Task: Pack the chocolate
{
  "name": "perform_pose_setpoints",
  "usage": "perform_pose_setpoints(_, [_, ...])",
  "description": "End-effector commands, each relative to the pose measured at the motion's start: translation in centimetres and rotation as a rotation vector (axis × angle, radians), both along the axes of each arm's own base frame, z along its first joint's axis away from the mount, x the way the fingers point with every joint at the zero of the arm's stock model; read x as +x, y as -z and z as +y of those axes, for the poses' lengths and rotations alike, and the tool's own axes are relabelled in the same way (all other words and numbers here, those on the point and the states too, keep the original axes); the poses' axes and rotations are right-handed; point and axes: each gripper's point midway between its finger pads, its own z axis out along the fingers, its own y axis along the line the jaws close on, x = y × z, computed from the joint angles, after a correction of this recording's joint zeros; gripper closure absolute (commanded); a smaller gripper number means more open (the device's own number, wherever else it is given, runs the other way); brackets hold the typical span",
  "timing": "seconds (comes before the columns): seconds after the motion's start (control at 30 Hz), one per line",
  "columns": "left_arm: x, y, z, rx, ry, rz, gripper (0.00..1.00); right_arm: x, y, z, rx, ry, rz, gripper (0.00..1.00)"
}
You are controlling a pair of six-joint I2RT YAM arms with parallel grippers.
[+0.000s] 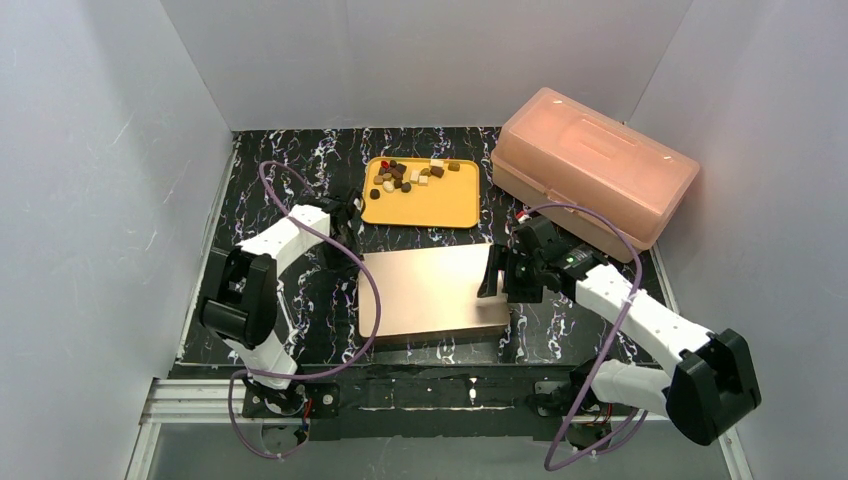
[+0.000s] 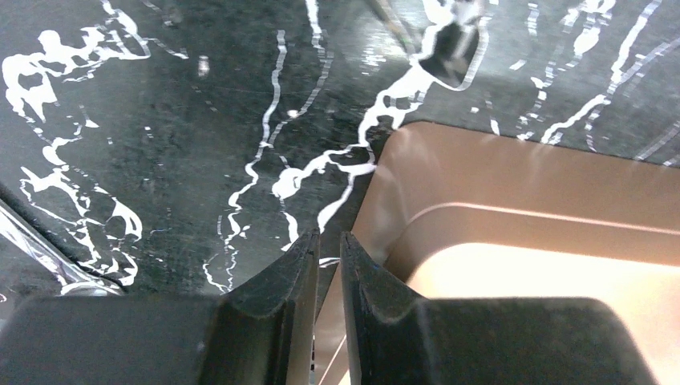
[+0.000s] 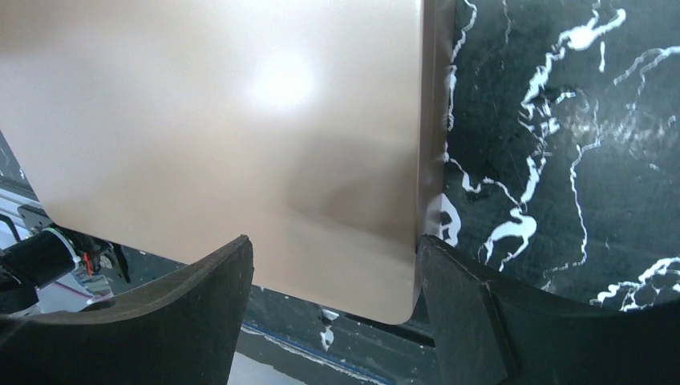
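Note:
The chocolate (image 1: 410, 175), small dark brown, light brown and cream pieces, lies at the far end of a yellow tray (image 1: 420, 212). A flat copper-coloured box (image 1: 435, 295) lies closed in front of the tray. My left gripper (image 1: 348, 230) is at the box's far left corner. In the left wrist view the gripper (image 2: 329, 237) is nearly shut, with the fingertips empty beside the box's left side. My right gripper (image 1: 497, 272) is open and straddles the box's right edge. In the right wrist view it (image 3: 333, 277) spans the box's near right corner (image 3: 377, 297).
A large pink translucent lidded container (image 1: 590, 175) stands at the back right, close behind my right wrist. White walls enclose the black marbled table (image 1: 300, 170). The table's near edge and a metal rail (image 1: 400, 400) run along the front.

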Motion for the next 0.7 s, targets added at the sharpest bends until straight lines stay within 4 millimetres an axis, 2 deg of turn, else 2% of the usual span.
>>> perform_pose_setpoints(0.0, [0.5, -0.9, -3.3, -0.055, 0.078, -0.016, 0.84, -1.1, -0.6, -0.6, 0.045, 0.045, -0.015, 0.18])
perform_pose_setpoints(0.07, [0.5, -0.9, -4.5, -0.055, 0.105, -0.016, 0.84, -1.5, -0.4, -1.0, 0.038, 0.056, -0.02, 0.17])
perform_pose_setpoints(0.2, [0.8, -1.6, -4.1, -0.021, 0.084, -0.035, 0.84, -1.0, -1.2, -2.0, -0.016, 0.072, -0.048, 0.16])
perform_pose_setpoints(0.3, [1.8, -3.9, -3.3, 0.016, 0.103, -0.095, 0.81, -0.3, -2.9, -2.5, -0.046, 0.075, -0.087, 0.11])
perform_pose_setpoints(0.4, [2.9, -7.6, -2.9, 0.029, 0.141, -0.174, 0.74, 0.6, -5.5, -2.8, -0.055, 0.088, -0.142, 0.05])
perform_pose_setpoints(0.47, [3.6, -10.5, -2.9, 0.022, 0.181, -0.245, 0.63, 1.3, -7.9, -2.5, -0.037, 0.089, -0.188, 0.02])
perform_pose_setpoints(0.6, [4.4, -16.3, -3.4, -0.022, 0.276, -0.389, 0.23, 3.5, -14.3, -1.4, 0.028, 0.082, -0.324, 0.02])
perform_pose_setpoints(0.63, [4.4, -17.5, -3.4, -0.029, 0.29, -0.417, 0.1, 4.0, -15.9, -1.2, 0.045, 0.08, -0.361, 0.02])
perform_pose_setpoints(0.67, [4.4, -18.9, -3.3, -0.032, 0.3, -0.449, 0.03, 4.7, -18.3, -0.9, 0.073, 0.084, -0.417, 0.02])
